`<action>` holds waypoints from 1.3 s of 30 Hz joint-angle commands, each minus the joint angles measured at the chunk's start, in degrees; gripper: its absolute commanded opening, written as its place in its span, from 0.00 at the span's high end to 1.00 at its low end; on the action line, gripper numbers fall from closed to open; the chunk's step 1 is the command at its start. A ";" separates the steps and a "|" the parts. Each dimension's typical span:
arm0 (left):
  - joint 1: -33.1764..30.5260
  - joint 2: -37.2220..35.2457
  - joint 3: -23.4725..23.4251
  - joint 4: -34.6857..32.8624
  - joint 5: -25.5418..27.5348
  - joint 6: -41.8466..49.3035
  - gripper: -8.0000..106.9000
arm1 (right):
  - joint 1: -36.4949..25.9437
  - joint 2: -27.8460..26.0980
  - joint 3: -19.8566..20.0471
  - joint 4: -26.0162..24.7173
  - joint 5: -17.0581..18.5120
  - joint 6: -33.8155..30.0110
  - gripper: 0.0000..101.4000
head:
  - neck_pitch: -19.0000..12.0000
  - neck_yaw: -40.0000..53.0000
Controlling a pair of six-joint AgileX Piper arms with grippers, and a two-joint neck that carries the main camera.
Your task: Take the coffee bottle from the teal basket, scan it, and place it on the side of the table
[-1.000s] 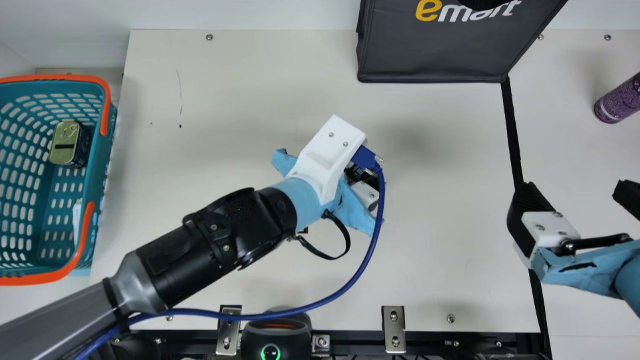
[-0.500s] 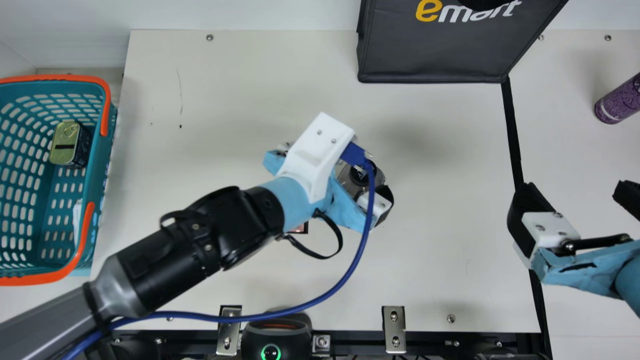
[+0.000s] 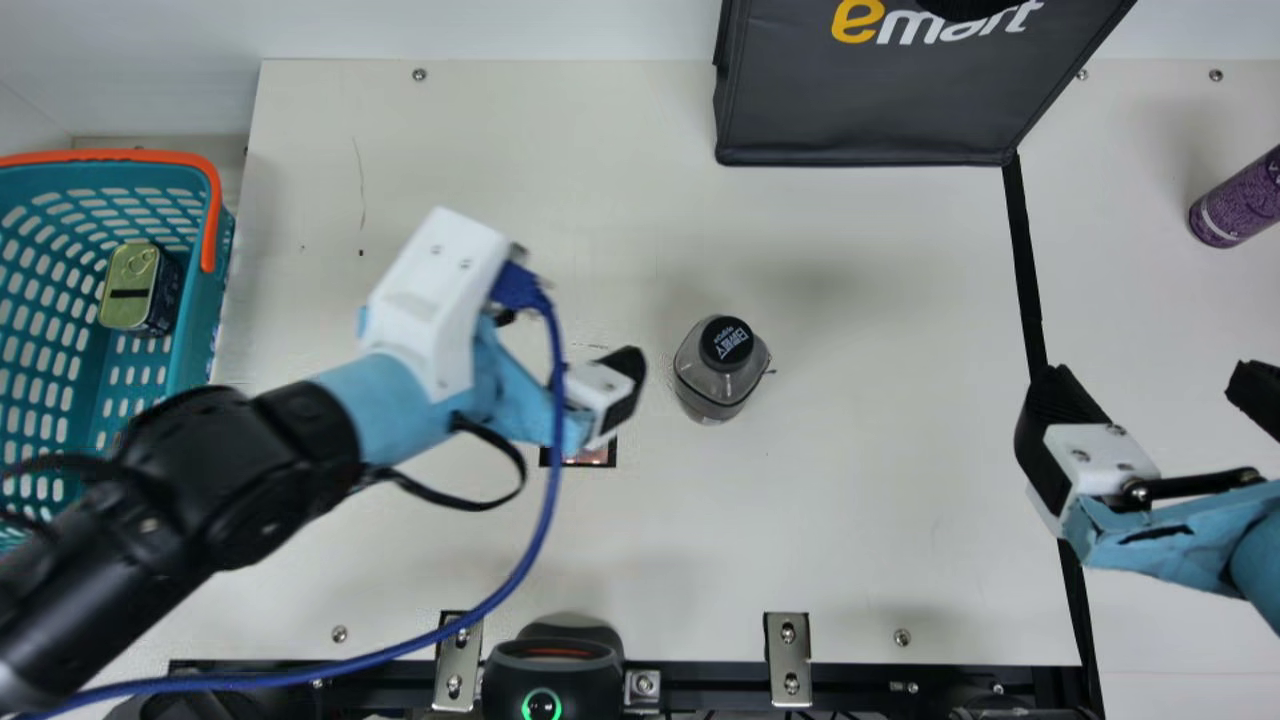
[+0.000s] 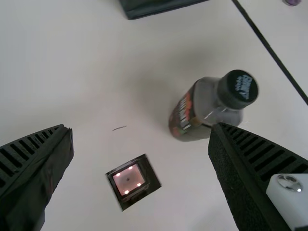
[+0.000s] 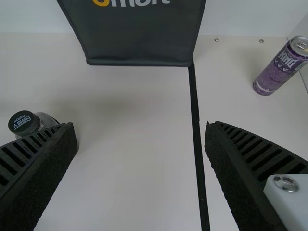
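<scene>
Between the 2 black ribbed fingers of the left pincer [image 4: 140, 129], nothing; fingers spread wide, so released. Just beside it, on its right, the clear-shouldered coffee bottle with a black cap [image 3: 715, 375] stands upright on the cream table [image 3: 900, 300], a gap between them. Taking it out: done, since the bottle is out of the basket. Scan: cannot tell. Below the left pincer, toward the robot, is a small black-framed lit glass square [image 4: 127, 180]; nearer the robot, a dark rounded unit with a green ring [image 3: 545, 680]. Either 1 may be the scanner, but no read result to check.

Well off to the left of the left pincer, the teal plastic basket with orange handles [image 3: 200, 310] has a gold-lidded tin [image 3: 130, 285] inside.

Well off to its right, the black ribbed right pincer [image 3: 1158, 385] is also spread, grasping nothing. Beyond that, away from the robot, a purple can [image 3: 1240, 205] stands past the black tape line [image 3: 1020, 250]. If that strip counts as the side, placement remains: probably 1 grasp by the right pincer and 1 carry across the tape.
</scene>
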 commanded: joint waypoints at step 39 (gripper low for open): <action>41.60 -24.06 -1.52 -4.91 23.62 17.96 0.15 | 2.14 1.16 -0.37 -0.37 0.14 0.06 0.06 | -1.66 0.09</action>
